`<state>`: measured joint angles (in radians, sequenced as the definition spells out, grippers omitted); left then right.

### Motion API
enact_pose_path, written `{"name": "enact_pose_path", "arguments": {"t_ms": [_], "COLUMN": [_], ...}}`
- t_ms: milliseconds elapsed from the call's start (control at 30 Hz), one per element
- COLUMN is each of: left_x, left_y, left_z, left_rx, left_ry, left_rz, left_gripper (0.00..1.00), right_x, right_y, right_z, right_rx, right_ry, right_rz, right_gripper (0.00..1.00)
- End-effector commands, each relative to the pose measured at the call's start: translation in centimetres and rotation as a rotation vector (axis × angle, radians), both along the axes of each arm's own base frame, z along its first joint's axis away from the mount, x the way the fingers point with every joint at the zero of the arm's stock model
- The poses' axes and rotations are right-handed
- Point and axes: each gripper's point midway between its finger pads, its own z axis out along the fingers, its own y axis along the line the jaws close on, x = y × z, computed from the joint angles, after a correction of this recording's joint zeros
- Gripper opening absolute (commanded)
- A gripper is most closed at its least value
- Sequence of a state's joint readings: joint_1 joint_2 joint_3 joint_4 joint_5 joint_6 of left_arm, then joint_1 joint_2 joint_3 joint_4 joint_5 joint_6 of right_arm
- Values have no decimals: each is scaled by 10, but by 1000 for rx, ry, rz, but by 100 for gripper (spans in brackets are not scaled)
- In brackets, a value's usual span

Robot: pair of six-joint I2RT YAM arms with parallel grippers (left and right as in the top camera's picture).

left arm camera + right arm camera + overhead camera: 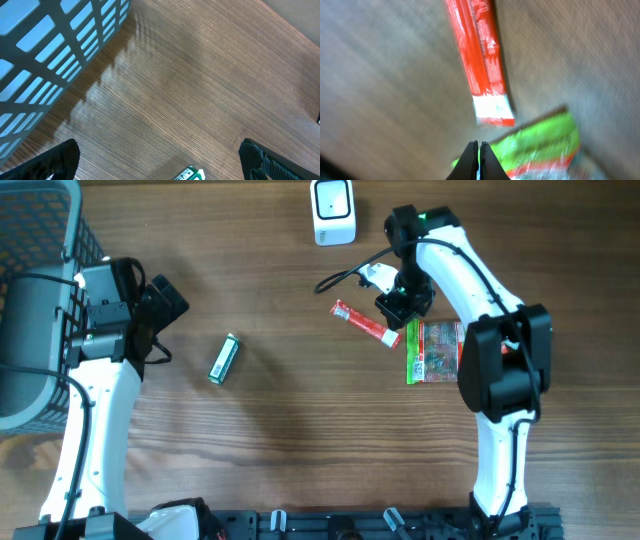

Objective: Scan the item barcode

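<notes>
At the far left of the overhead view, a grey plastic lattice basket (pixel 40 220) stands on the brown wood-grain surface (pixel 300 440). At the basket's 3 o'clock side hangs the left end effector (pixel 165 300), its black fingers (pixel 62 160) spread wide with nothing gripped. A small green rectangular packet (pixel 224 360) lies flat at about 5 o'clock from it, near but apart. In the left wrist view only the packet's tip shows, at the bottom edge between the two fingers.

Further right, a white box-shaped barcode scanner (pixel 333 210) sits near the 12 o'clock edge of the surface. A long red foil sachet (pixel 365 322) lies slanted at about 5 o'clock from the scanner. The right end effector (pixel 404 307) is just beside it, at about 2 o'clock from the sachet's middle, with its fingers pressed together. The right wrist view is blurred. There the sachet stretches away at 12 o'clock from the fingertips, its white-banded end close to them but apart.

A bright green crinkly plastic pouch (pixel 435 352) lies at 5 o'clock from the right end effector, and the closed fingertips sit over its near edge. They do not pinch that edge.
</notes>
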<state>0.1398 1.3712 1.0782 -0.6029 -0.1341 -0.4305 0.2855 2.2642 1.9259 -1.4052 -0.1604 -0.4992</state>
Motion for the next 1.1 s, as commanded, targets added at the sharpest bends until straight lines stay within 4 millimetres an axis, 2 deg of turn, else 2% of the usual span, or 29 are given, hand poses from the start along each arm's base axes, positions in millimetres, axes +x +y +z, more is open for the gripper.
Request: {"name": "enact_pose_path", "arguments": {"t_ms": [0, 67, 133, 200, 233, 267, 300, 333, 500, 600, 667, 867, 900, 933, 967, 1000, 1067], "left_x": [1, 1, 1, 1, 1, 1, 1, 1, 1, 1, 1, 2, 1, 2, 1, 1, 1], "left_y": [3, 3, 3, 3, 3, 3, 3, 3, 3, 3, 3, 3, 3, 3, 3, 3, 3], "left_z": [2, 2, 2, 2, 2, 2, 2, 2, 2, 2, 2, 2, 2, 2, 2, 2, 2], "left_rx": [11, 11, 11, 11, 11, 11, 11, 11, 11, 11, 11, 11, 11, 11, 11, 11, 11], "left_ry": [-3, -3, -3, -3, -3, -3, -3, -3, -3, -3, -3, -3, -3, -3, -3, -3, -3], "left_rz": [6, 6, 6, 6, 6, 6, 6, 6, 6, 6, 6, 6, 6, 6, 6, 6, 6], "left_gripper": [100, 100, 100, 100, 100, 100, 100, 100, 100, 100, 100, 100, 100, 100, 100, 100, 100], "right_x": [-6, -7, -15, -10, -7, -1, 3, 8, 20, 20, 18, 9, 4, 0, -2, -5, -8], "right_y": [-23, -44, -44, -28, -20, -5, 5, 12, 33, 41, 40, 34, 31, 26, 23, 22, 27], "right_z": [12, 14, 16, 13, 12, 11, 11, 10, 7, -1, -11, -61, -67, -68, -68, -67, -50], "right_rx": [-159, -288, -301, -224, -183, -115, -65, -43, -18, -10, -16, -27, -37, -58, -75, -81, -45], "right_ry": [-8, -22, 12, 9, 3, -12, -27, -50, -131, -146, -145, -154, -145, -135, -127, -117, -119], "right_rz": [-121, -190, -231, -276, -280, -279, -250, -226, -155, -138, -137, -143, -139, -134, -133, -132, -134], "right_gripper": [5, 5, 5, 16, 29, 33, 49, 58, 62, 61, 57, 55, 49, 20, 5, 5, 5]}}
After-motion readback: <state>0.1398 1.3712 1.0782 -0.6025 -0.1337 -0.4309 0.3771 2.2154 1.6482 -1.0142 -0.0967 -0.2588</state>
